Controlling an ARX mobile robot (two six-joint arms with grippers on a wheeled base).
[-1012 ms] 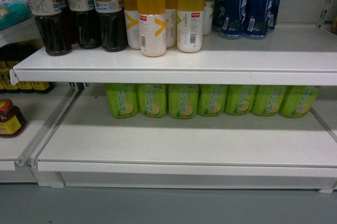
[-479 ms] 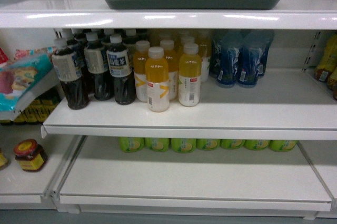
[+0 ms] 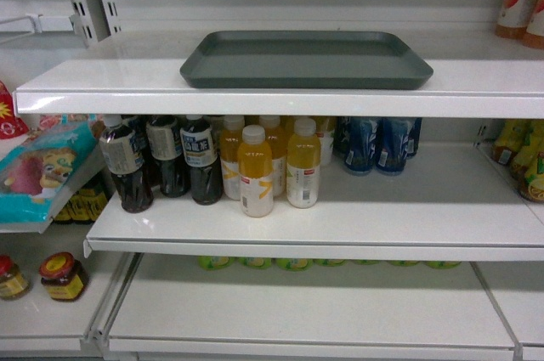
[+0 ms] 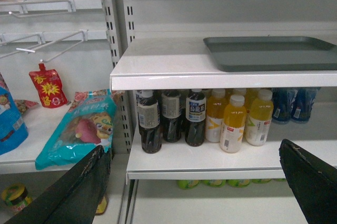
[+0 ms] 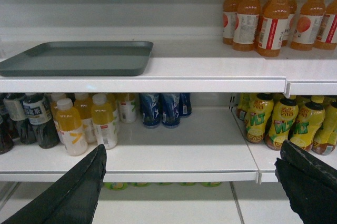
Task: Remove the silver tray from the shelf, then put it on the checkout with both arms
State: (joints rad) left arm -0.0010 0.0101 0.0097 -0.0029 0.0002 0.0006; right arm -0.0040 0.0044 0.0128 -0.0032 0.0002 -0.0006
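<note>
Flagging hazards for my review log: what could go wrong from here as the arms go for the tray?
1. The dark grey-green tray is far wider than either open gripper, so uneven grips at its ends could tilt it.
2. It lies at the shelf front lip; a nudge could drop it.
3. Low approaches could topple the yellow bottles below.

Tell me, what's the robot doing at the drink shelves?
It is getting ready to fetch the dark grey-green tray, which lies flat on the top shelf above the bottled drinks. Nothing is touching the tray yet. The left claw and the right claw are both open and empty, held up in front of the shelves.
</note>
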